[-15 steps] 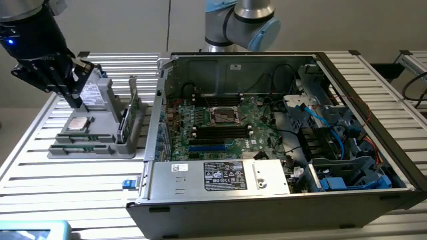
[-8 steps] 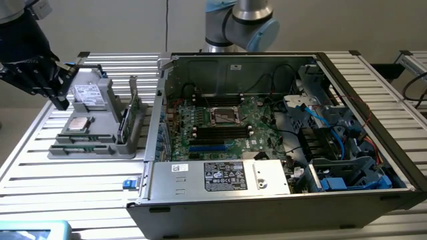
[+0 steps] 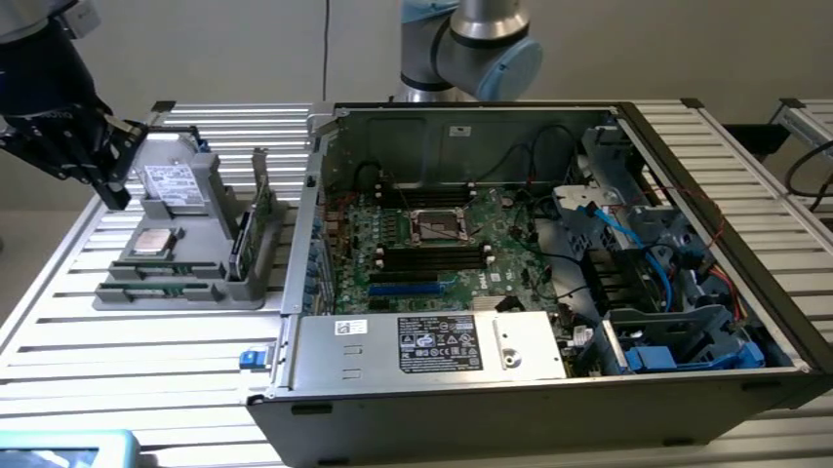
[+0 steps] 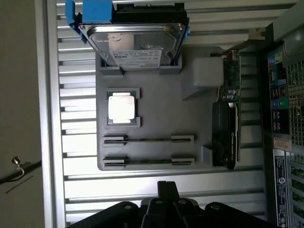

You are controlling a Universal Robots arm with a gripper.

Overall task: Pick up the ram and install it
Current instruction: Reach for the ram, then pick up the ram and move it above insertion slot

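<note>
The claw [image 3: 115,198] [image 4: 166,188] is clenched with its fingers pressed together, grasping nothing. It hangs above the slatted worktop [image 3: 156,341], at the exterior view's left of a grey parts tray [image 3: 195,255] [image 4: 161,118] and apart from everything in it. The ram [image 4: 148,139] stands on edge in a pair of holders in that tray, with a second stick [image 4: 148,161] parallel just beside it. The tray also holds a square processor chip [image 4: 122,107], a hard drive [image 4: 135,42] and an upright expansion card [image 4: 229,118]. At the exterior view's right of the tray lies an open computer case [image 3: 521,409] with its motherboard [image 3: 501,273] exposed.
</note>
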